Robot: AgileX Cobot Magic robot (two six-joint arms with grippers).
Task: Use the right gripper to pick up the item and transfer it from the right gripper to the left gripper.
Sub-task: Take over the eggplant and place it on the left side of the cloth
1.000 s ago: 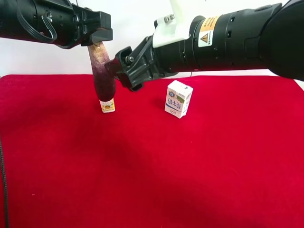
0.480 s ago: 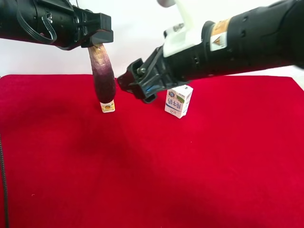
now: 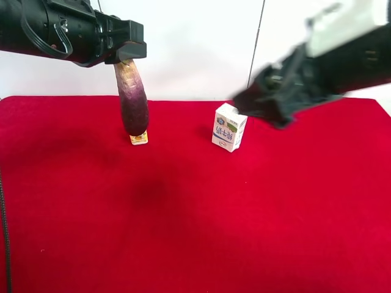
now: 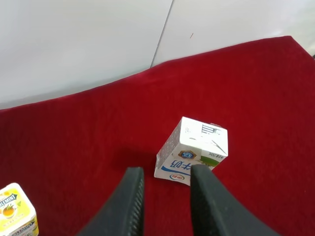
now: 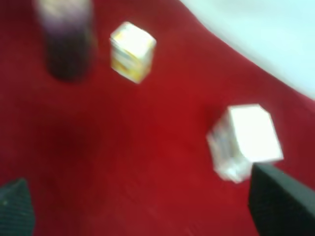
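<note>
Eggplant [image 3: 134, 101] hides top of small carton [image 3: 139, 139]; right end effector [image 3: 249, 102] blurred.

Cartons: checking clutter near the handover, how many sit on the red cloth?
2. The white milk carton stands right of the small yellow-white carton in the exterior high view; the hanging eggplant partly hides the latter. None seems fully hidden.

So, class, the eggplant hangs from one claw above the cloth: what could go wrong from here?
1. The left claw holds the eggplant only by its pale stem end, so the long body could swing or slip out.
2. The eggplant's tip hangs near the small carton; lowering it could topple that.
</note>
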